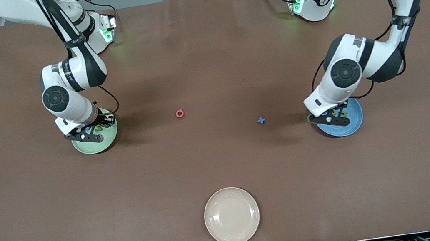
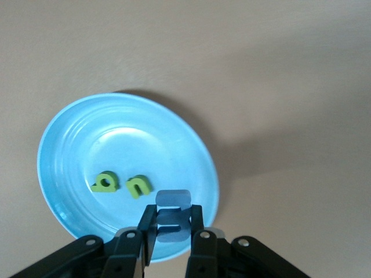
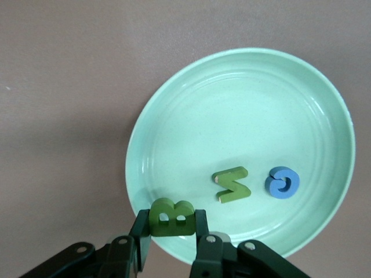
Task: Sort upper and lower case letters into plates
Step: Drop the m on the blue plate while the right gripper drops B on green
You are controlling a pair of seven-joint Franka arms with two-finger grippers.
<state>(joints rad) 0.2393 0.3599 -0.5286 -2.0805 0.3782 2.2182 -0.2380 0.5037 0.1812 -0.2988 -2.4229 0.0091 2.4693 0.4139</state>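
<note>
We are taking the cream plate (image 1: 232,216), sitting at the table (image 1: 222,170) edge nearest the front camera, as our landmark. Starting at the right arm's end of the table, the mint green plate (image 1: 96,143) is lying farther from the camera than the cream plate. The right gripper (image 1: 89,136) is hanging over this mint plate, and in its wrist view we are seeing the gripper (image 3: 172,231) pinching a dark green letter B (image 3: 172,217) between its fingers, above the plate's (image 3: 243,81) rim. Inside the plate a green N-shaped letter (image 3: 232,184) is lying just beside a blue round letter (image 3: 282,182), both apart from the held piece.

Moving along, a red-pink letter (image 1: 180,113) is resting on the bare table, farther from the camera than the cream plate. A small blue cross-shaped letter (image 1: 261,120) is lying more toward the left arm's end, also farther from the camera than the cream plate.

At the left arm's end, the blue plate (image 1: 351,128) is sitting farther from the camera than the cream plate, and the left gripper (image 1: 330,118) is hanging over it. Its wrist view is showing us the gripper (image 2: 172,231) clamping a blue letter (image 2: 173,215) over the plate's (image 2: 69,133) edge. Two green letters, a rounded one (image 2: 105,183) and an n-shaped one (image 2: 139,186), are lying side by side in the plate, near the held letter but not touching it.
</note>
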